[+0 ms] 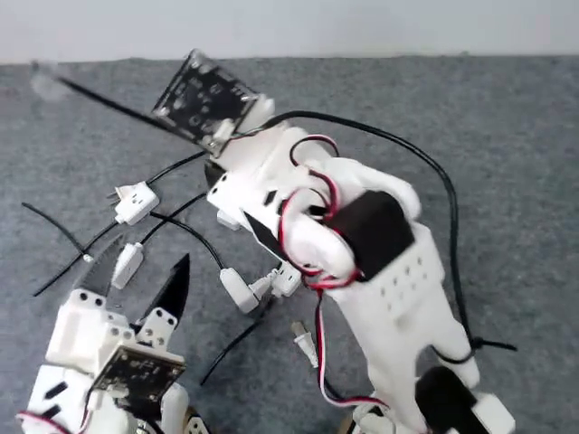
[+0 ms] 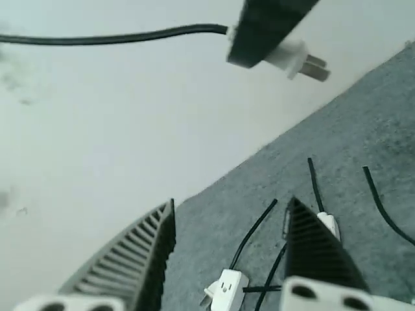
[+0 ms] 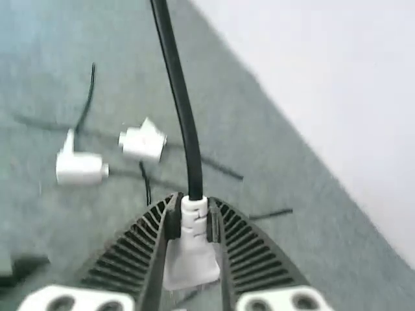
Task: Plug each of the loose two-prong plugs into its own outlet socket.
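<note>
Right end effector (image 3: 192, 214): clenched on a white two-prong plug (image 3: 189, 249). The plug's black cable (image 3: 175, 97) runs straight out past the fingertips. In the left wrist view this end effector (image 2: 262, 29) hangs well above the bench. The held plug's two metal prongs (image 2: 314, 67) stick out to one side and the cable leaves from the other.

Left end effector (image 1: 152, 249): released, fingers spread wide, well above the grey bench (image 1: 507, 163) at the near left of the high view. Nothing is between the fingers (image 2: 130, 265).

White outlet socket (image 1: 136, 201): lies flat on the bench just beyond the left end effector, unplugged, with a black lead attached. In the left wrist view the socket (image 2: 227, 285) shows in the gap between the open fingers, slots facing up.

Second white outlet socket: lies on the bench just beside one finger of the left end effector. In the left wrist view it (image 2: 327, 223) sits partly hidden behind a finger.

Another corded white outlet socket: lies on the bench under the right arm (image 1: 380, 271), beside another small white piece. Whether the two touch cannot be told.

Loose plug (image 1: 303, 342): lies on the bench near the right arm's base, prongs visible.

The right wrist view shows a rounded white connector (image 3: 81, 168) and a blocky white connector (image 3: 142, 139) on the bench, near each other but apart.
</note>
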Robot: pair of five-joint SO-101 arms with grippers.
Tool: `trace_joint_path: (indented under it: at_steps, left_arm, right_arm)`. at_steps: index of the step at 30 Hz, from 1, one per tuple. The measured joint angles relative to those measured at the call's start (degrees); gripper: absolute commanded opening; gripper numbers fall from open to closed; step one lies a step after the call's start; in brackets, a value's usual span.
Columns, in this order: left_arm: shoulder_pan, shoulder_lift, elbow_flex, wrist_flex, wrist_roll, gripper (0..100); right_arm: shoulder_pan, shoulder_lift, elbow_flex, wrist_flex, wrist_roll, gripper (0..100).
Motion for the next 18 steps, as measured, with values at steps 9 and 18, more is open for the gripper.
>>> trace_joint_path:
  at_steps: [9,18]
  left_arm:
    - [12.5,0.0,2.3,-4.9,-3.5,26]
    - [15.4,0.0,2.6,-16.2,-10.3,26]
  right_arm:
    - [-2.0,-1.8,0.0,-4.5,-2.7,0.9]
    - [-7.5,-4.9,0.0,-4.6,-2.8,0.9]
